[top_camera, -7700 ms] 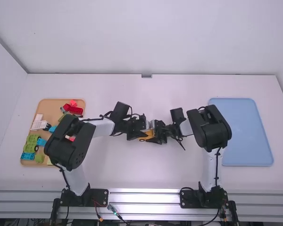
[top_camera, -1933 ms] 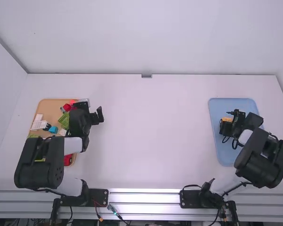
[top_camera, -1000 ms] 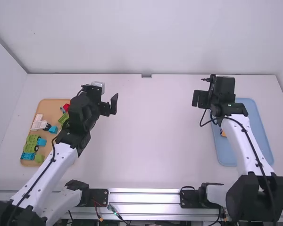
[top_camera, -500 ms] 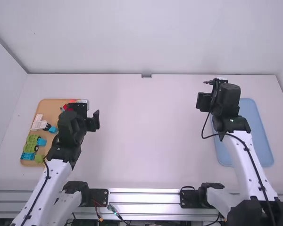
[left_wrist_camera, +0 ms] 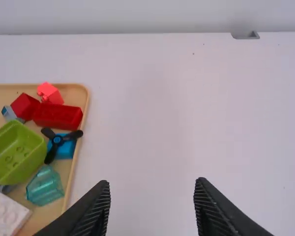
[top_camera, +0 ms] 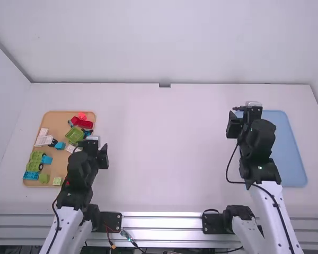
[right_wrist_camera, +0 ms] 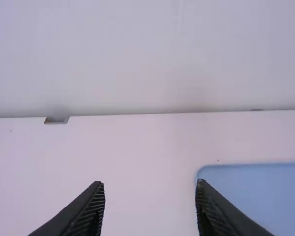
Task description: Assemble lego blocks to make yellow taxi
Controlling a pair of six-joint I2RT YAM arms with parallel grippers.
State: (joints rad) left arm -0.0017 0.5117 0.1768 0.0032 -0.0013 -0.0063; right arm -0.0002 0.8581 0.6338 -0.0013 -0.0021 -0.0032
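1. Grippers, two: the left gripper (top_camera: 96, 147) hung beside the tan tray's right edge, the right gripper (top_camera: 242, 119) near the blue tray's far left corner. Each had two ridged black fingers, spread well apart.
2. Two trays with rounded corners: one tan (top_camera: 63, 117), one smooth blue (top_camera: 291, 143).
3. The task's Lego blocks lay in the tan tray. Three reddish pieces sat near its far edge: a long red block (left_wrist_camera: 58, 116), a squarish red block (left_wrist_camera: 25, 106) and a lighter red piece (left_wrist_camera: 50, 93).
4. One green open box (left_wrist_camera: 14, 152) had round studs inside.
5. One black three-bladed piece (left_wrist_camera: 57, 140) lay over a blue block (left_wrist_camera: 65, 149).
6. One translucent teal piece (left_wrist_camera: 44, 186) was faceted; one white block (left_wrist_camera: 7, 214) was studded.
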